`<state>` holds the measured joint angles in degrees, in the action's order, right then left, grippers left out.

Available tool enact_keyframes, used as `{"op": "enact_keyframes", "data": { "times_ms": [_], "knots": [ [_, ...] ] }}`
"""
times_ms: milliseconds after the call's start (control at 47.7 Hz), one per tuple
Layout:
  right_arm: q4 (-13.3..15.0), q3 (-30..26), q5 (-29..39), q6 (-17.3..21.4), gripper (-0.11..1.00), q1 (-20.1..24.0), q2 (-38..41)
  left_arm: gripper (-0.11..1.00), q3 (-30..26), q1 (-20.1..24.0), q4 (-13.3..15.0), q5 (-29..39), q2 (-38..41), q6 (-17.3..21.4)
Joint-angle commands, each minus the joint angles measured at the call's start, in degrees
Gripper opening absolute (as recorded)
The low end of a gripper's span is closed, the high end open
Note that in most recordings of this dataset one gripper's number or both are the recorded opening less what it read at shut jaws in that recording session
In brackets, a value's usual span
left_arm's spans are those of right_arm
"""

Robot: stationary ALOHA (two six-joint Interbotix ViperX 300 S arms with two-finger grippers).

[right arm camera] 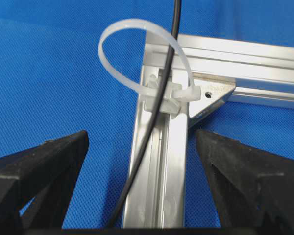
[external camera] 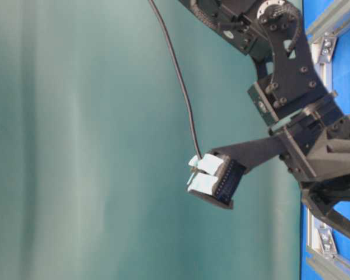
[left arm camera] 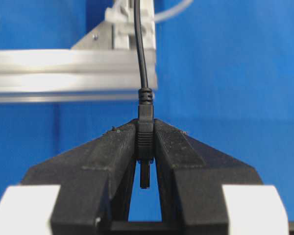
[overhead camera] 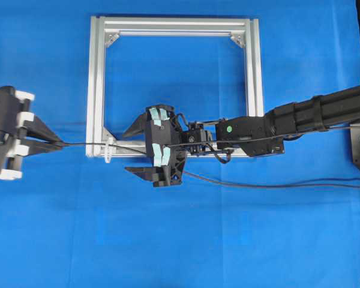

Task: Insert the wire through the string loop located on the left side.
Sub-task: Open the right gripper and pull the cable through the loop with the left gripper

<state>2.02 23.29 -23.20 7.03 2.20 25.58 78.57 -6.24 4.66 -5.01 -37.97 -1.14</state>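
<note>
At the left edge of the overhead view, the left gripper [overhead camera: 54,144] pinches the plug end of the wire [overhead camera: 84,144], drawing it taut. The wire already runs through the string loop [right arm camera: 137,54] at the lower-left corner of the aluminium frame [overhead camera: 96,78] on the blue table [overhead camera: 48,240]. The right gripper [overhead camera: 132,150], centre frame, stands spread wide around the wire, gripping nothing, probably to let it slide.

Brushed-aluminium frame [overhead camera: 98,90], translucent plastic string loop [right arm camera: 137,54]
</note>
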Motion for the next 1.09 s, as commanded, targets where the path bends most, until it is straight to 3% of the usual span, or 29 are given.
{"op": "enact_keyframes", "data": {
  "times_ms": [0, 231, 1069],
  "knots": [
    [-0.09, -0.26, -0.79, -0.09, 0.96, 0.18, -3.25, 0.08, 0.0, 0.09, -0.18, 3.6, -5.8, -0.7],
    [0.09, -0.26, -1.05, -0.18, 0.96, 0.18, -3.25, 0.08, 0.0, 0.18, -0.18, 8.35, -15.12, -1.67],
    [0.0, -0.26, -1.85, -0.18, 0.96, 0.18, -3.25, 0.08, 0.0, 0.97, -0.79, 8.26, -13.36, -0.79]
  ]
}}
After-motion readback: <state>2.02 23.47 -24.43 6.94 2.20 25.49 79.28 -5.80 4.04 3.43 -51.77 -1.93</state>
